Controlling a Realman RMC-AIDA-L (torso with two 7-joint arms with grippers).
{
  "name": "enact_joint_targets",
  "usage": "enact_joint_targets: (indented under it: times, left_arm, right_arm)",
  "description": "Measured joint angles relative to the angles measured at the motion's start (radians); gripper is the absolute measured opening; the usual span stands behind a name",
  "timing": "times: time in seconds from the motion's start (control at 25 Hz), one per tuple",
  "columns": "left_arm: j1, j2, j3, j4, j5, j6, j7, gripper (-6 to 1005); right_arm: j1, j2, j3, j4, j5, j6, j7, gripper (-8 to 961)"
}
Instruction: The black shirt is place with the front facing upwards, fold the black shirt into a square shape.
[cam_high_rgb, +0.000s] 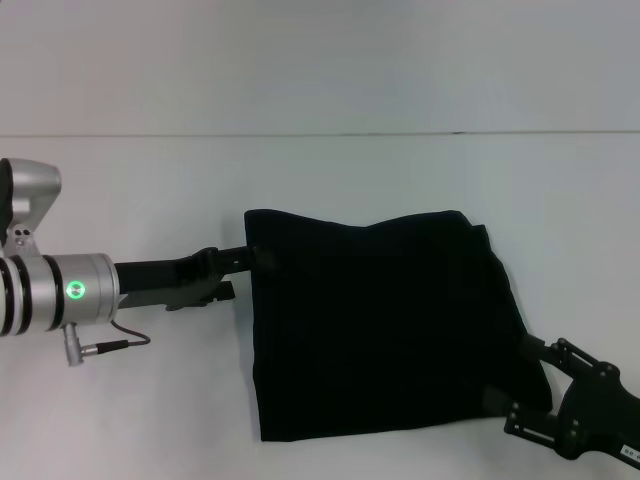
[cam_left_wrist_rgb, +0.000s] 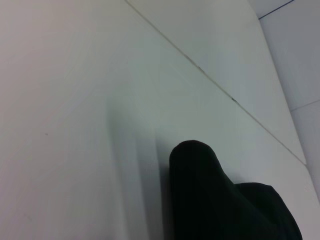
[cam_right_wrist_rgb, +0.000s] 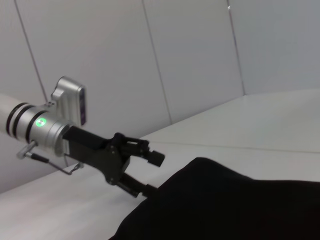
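Right hand (cam_high_rgb: 520, 385) lower right, fingers open | left hand (cam_high_rgb: 250, 260) wide at black shirt (cam_high_rgb: 380, 330) edge | worktop (cam_high_rgb: 150, 400) | advise: align corners squarely.

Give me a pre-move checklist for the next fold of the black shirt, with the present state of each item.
1. Black shirt already folded to a roughly square block on the white table: ok.
2. Left gripper at the shirt's far left corner, one finger short of the edge and one above it in the right wrist view: ok.
3. Left gripper closed on the cloth: not ok, its fingers stand apart.
4. Right gripper at the shirt's near right corner: ok.
5. Right gripper holding cloth: not ok, it is open.
6. Far edge flat: ok, only slightly wavy.
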Motion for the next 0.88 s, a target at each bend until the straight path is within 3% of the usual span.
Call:
enact_joint_targets:
  times: [0.48,0.88]
  left_arm:
    - [-0.012,-0.023,0.002,-0.003,0.000,-0.004,-0.005,930]
    - [-0.038,-0.036,0.067,0.003,0.000,-0.034,-0.007,919]
  right_arm:
    - [0.003,0.000,0.000,0.000,-0.022,-0.002,0.000,934]
    - [0.004,0.000,-0.001,0.000,-0.022,-0.009,0.000,934]
